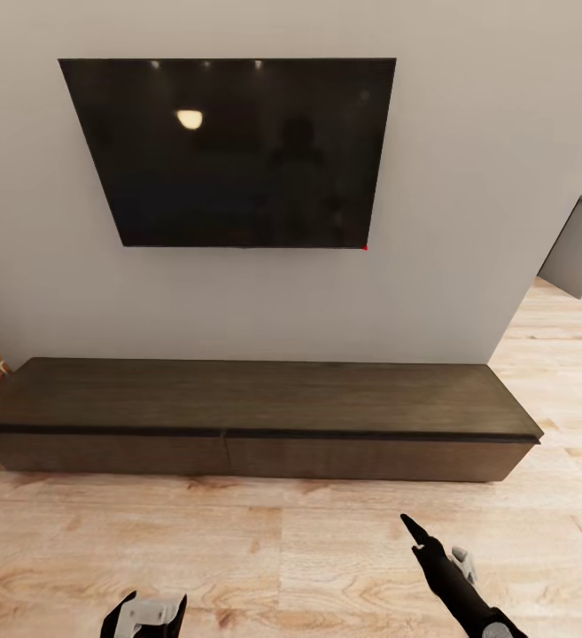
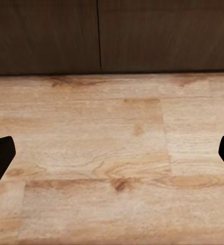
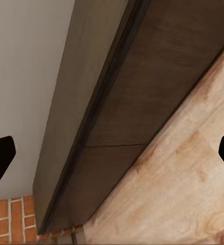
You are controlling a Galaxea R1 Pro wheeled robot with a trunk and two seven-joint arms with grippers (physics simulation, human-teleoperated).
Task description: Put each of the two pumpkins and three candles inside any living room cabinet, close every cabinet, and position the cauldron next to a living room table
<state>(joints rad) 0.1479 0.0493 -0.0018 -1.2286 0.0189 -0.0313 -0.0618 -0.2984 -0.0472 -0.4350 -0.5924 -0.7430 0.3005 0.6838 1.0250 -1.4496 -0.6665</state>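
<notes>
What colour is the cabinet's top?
Dark brown wood grain on the cabinet, clearest in the head view.

The scene is looked at by the head camera from above and in front, facing the wall, so that the whole cabinet (image 1: 246,408) is seen below the television (image 1: 237,151). The left wrist camera is held low and near, pointed down at the floor (image 2: 112,163) and the cabinet front (image 2: 112,35). The right wrist camera is tilted and looks along the cabinet (image 3: 127,117) toward the brick (image 3: 9,219). The cabinet and floor are shared by all three views.
</notes>
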